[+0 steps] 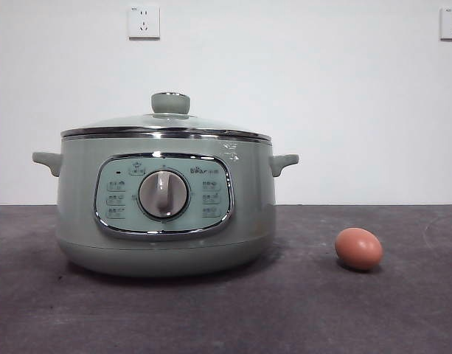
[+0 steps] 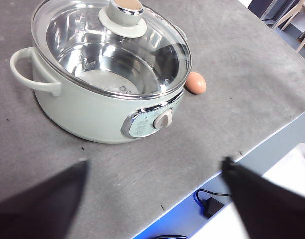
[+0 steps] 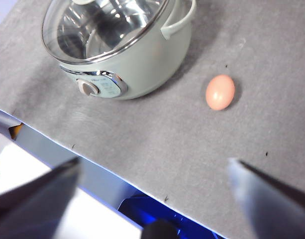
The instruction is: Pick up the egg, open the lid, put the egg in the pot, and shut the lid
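Observation:
The sage-green pot [image 1: 167, 221] stands on the dark table, left of centre in the front view, with its dial facing me. The glass lid [image 1: 167, 124] with its green knob sits closed on it. The brown egg [image 1: 358, 248] lies on the table to the pot's right, apart from it. The left wrist view shows the pot [image 2: 82, 107], lid [image 2: 112, 45] and egg [image 2: 195, 82] from above; my left gripper [image 2: 154, 174] is open and empty, high above the table edge. The right wrist view shows the pot [image 3: 142, 64] and egg [image 3: 220, 92]; my right gripper [image 3: 154, 172] is open and empty, high up.
The table's front edge [image 3: 92, 159] runs below both grippers, with floor and a cable [image 2: 207, 204] beyond it. Two wall sockets [image 1: 143, 22] are on the white wall behind. Bare grey table surface [image 1: 299, 310] lies in front of the pot and egg.

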